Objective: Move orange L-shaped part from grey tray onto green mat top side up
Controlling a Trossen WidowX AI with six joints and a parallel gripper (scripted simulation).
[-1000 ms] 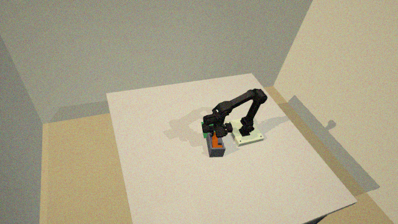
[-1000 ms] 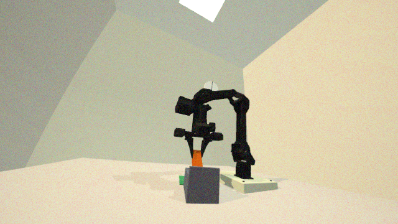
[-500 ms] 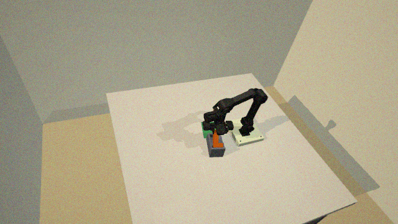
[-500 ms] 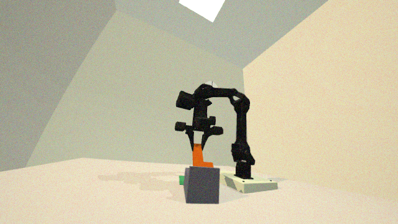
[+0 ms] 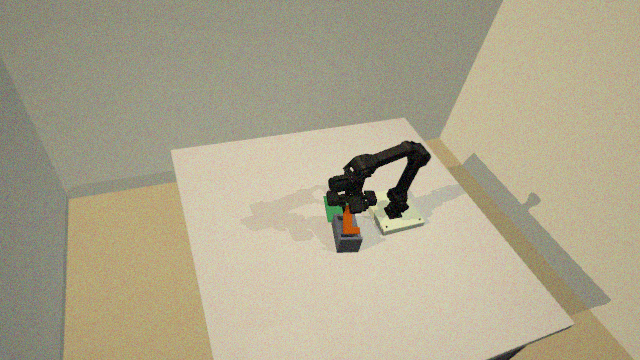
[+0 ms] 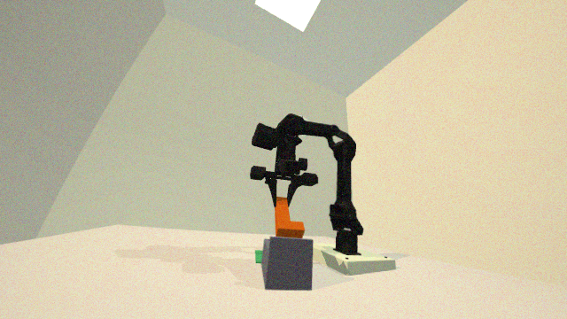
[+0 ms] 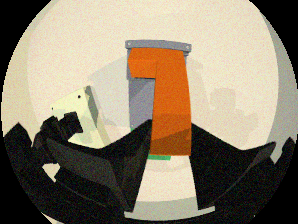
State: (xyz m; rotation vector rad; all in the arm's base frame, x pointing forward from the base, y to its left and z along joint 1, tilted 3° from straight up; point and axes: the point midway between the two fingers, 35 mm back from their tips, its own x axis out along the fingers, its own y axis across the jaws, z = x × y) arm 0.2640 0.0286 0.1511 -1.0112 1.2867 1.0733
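Note:
My gripper [image 6: 282,204] [image 7: 169,125] is shut on the straight end of the orange L-shaped part [image 5: 349,225] [image 6: 283,217] [image 7: 172,100]. The part hangs tilted above the grey tray [image 5: 349,245] [image 6: 290,266] [image 7: 141,102], its L-shaped end lower and toward the camera in the exterior view. In that view its lower edge shows just above the tray's rim. The green mat [image 5: 331,210] [image 6: 259,256] [image 7: 159,157] lies behind the tray, partly hidden by the gripper in the top view and by the tray in the exterior view.
The arm's pale base plate [image 5: 405,222] [image 6: 372,267] [image 7: 75,106] stands on the table close to the tray, on its right in the top and exterior views. The arm arches from it over to the tray. Shadows fall on the table left of the tray and mat.

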